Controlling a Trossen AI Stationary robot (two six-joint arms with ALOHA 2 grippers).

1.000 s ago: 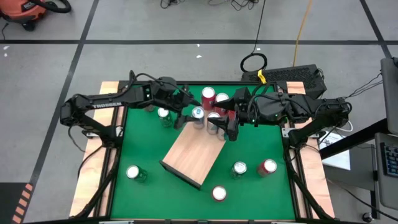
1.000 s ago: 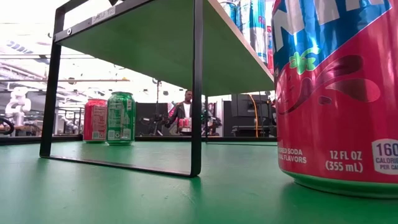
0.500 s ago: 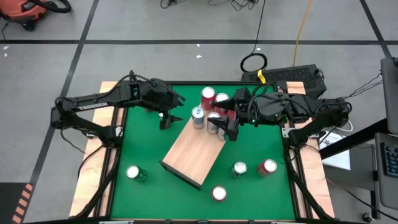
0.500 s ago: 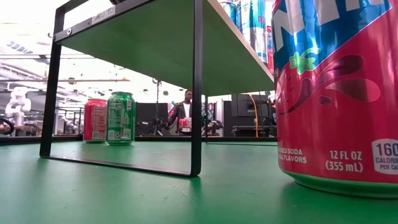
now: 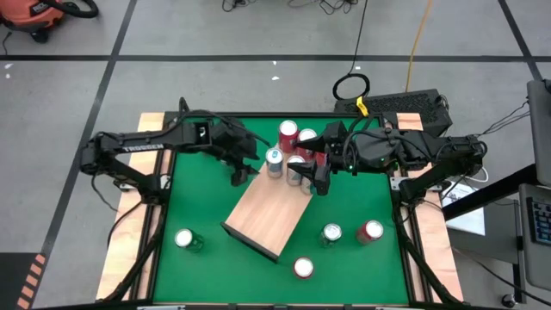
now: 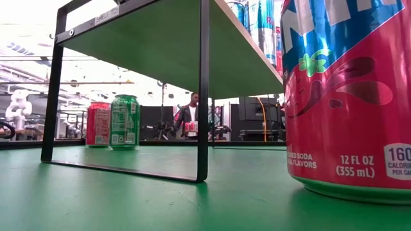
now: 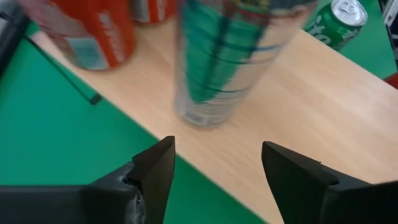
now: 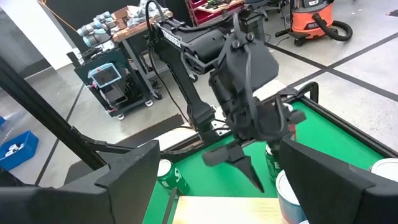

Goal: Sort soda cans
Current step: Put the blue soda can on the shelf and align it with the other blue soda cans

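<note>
Teal cylindrical metal soda can (image 7: 233, 59) stands upright, long axis vertical, on the light wooden board (image 5: 263, 213), at 12 o'clock from the left hand (image 7: 214, 168), whose fingers are spread and empty. Centring them on the can's body should prevent tipping. Right hand (image 5: 315, 176) waits at 3 o'clock, spread, high above the green counter (image 5: 194, 202).

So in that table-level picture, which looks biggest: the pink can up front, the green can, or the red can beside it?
1. Pink can, but it is nearest the camera.
2. Green can and red can look alike.
</note>
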